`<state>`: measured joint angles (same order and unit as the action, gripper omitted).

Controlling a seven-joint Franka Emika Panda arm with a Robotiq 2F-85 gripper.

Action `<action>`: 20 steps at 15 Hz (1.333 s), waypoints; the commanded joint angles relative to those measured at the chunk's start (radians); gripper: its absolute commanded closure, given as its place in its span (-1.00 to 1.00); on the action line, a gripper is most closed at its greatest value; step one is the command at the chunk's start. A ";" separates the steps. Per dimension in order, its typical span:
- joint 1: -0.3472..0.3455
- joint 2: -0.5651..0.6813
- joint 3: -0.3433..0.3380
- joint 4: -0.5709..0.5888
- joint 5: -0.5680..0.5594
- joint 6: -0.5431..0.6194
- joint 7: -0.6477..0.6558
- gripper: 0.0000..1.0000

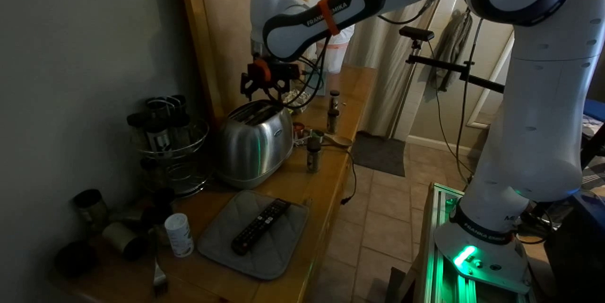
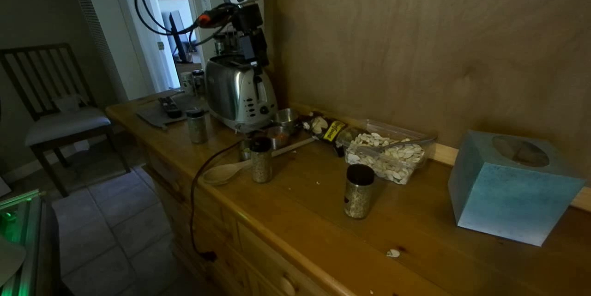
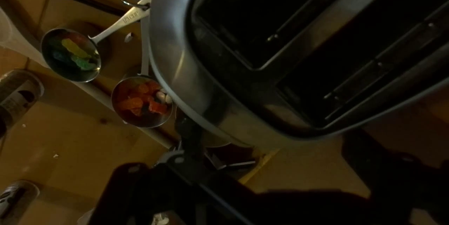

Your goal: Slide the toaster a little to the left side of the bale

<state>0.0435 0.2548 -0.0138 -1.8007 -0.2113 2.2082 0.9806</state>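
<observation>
Chrome wraps the toaster (image 1: 257,151), upright on the counter (image 2: 300,213), between a rack (image 1: 202,138) of jars (image 1: 159,140) and a lone jar (image 1: 313,159) close to the counter's edge. At the toaster's button end hangs the gripper (image 3: 270,133), its fingers (image 3: 191,140) spread wide apart; whether either of them touches the metal I cannot tell. The arm (image 1: 350,10) reaches over the counter in both exterior views. Near that end sit a cup (image 3: 72,74) of green and yellow pieces and a second cup (image 3: 142,121) of orange pieces; in the wrist view both overlap the handle of a spoon (image 3: 21,42). Just beside the toaster's opposite end lies a mat (image 1: 283,239) with a remote (image 1: 260,226) on it; a can (image 1: 179,235) stands next to the mat, and a fork (image 1: 159,278) lies near the can. A cord (image 2: 191,203) hangs over the counter's edge, its plug (image 2: 208,256) in mid-air. Farther along, a tub (image 2: 429,150) of white flakes and a box (image 2: 512,190) stand by the panel (image 2: 392,46), and a dark-lidded jar (image 2: 358,194) stands in front of the tub.
</observation>
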 commanded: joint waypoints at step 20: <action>0.037 0.085 0.024 0.125 0.142 -0.254 -0.058 -1.00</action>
<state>0.0586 0.2932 -0.0086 -1.6965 -0.1565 2.0180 0.9296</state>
